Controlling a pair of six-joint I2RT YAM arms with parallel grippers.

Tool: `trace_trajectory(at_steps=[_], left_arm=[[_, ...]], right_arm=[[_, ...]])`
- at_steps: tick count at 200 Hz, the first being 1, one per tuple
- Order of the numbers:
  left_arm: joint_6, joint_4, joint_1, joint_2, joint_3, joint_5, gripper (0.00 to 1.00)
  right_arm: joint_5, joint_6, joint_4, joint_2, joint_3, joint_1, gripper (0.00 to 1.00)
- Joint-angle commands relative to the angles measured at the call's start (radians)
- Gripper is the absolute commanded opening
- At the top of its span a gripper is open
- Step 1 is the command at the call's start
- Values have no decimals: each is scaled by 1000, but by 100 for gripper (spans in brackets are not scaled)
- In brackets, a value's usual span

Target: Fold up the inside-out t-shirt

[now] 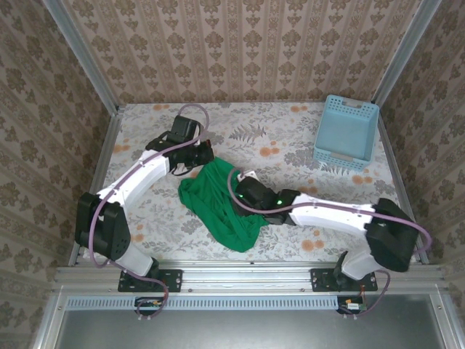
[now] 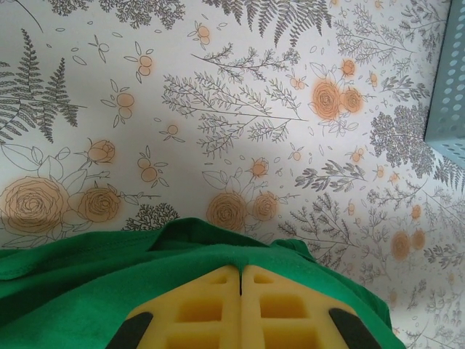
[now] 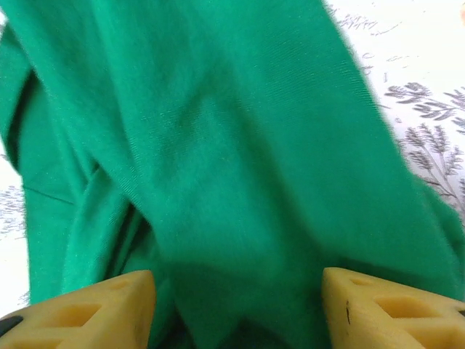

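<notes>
While my left gripper (image 2: 240,270) is pinched shut on the far edge of the inside-out t-shirt (image 1: 218,207), bunched in the middle of the table (image 1: 290,138) between both arms, my right gripper (image 3: 240,283) gapes wide over the cloth, gripping nothing. To spread this well, I reckon the right should take a single hem, not a thick fold, then draw away from the left. Left arm reaches forward; right arm stretches low across from its side.
</notes>
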Motion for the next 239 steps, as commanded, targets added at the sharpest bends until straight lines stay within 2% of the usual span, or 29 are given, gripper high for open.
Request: trace_trajectory(at_steps=[1,15,31,38,60,77,105,128,142,163,180,213,239], left_arm=[[9,-21,-1,-36,45,21,0],[10,-27,-1,-37,56,22,0],[22,-42,-1,-32,79,15,0],[33,-58,1,-26,97,3,0],[78,-97,8,16,163,-31,0],[111,-131,8,75,215,-35,0],[123,-143,-5,86,191,-58,27],[112,-136,-77,-53,65,-174,54],[81,-104,-134,-164,-46,-202,61],[13,-74,-205,-278,-207,-189,62],[-45,-29,-260,-309,-316,-160,61],[-114,118,-312,-210,-430,-83,59],[-138,234,-328,-105,-442,-39,52]], right_arm=[[56,-18,-13,84,88,-15,56],[61,-10,-22,97,107,-29,40],[32,-22,-13,48,101,-30,9],[-17,-29,2,7,90,-29,0],[-210,0,107,-180,14,-28,0],[-274,77,214,-300,-67,-36,0],[-320,188,344,-379,-194,-91,0],[-318,236,446,-382,-282,-108,0],[-317,245,477,-374,-311,-110,0],[-304,257,514,-366,-356,-109,0],[-300,256,514,-365,-381,-108,0],[-238,269,485,-407,-441,-102,0],[-142,300,405,-452,-485,-93,0]])
